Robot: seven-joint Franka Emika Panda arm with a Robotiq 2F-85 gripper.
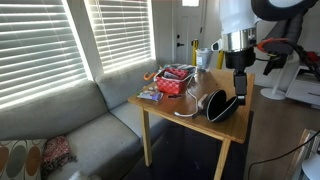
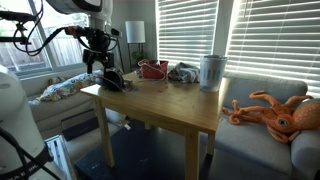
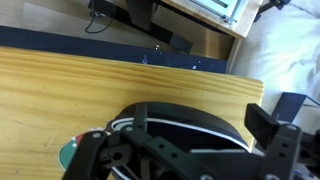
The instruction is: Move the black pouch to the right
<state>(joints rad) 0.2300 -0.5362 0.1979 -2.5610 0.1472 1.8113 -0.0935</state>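
Note:
The black pouch (image 1: pixel 222 105) lies at the corner of the wooden table (image 1: pixel 168 106), a pale seam line along its rounded edge. In an exterior view it is at the table's left end (image 2: pixel 112 81). My gripper (image 1: pixel 241 90) hangs right over it, also seen in an exterior view (image 2: pixel 104 68). In the wrist view the pouch (image 3: pixel 190 122) fills the space between the fingers of my gripper (image 3: pixel 207 128). The left finger is over the pouch, and the right finger stands clear of its edge. The gripper is open.
A red patterned container (image 1: pixel 175 80) and small items sit at the table's far side, as does a white canister (image 2: pixel 211 72). A grey couch (image 1: pixel 80 130) stands beside the table. An orange octopus plush (image 2: pixel 275 112) lies on a couch. The table edge is next to the pouch.

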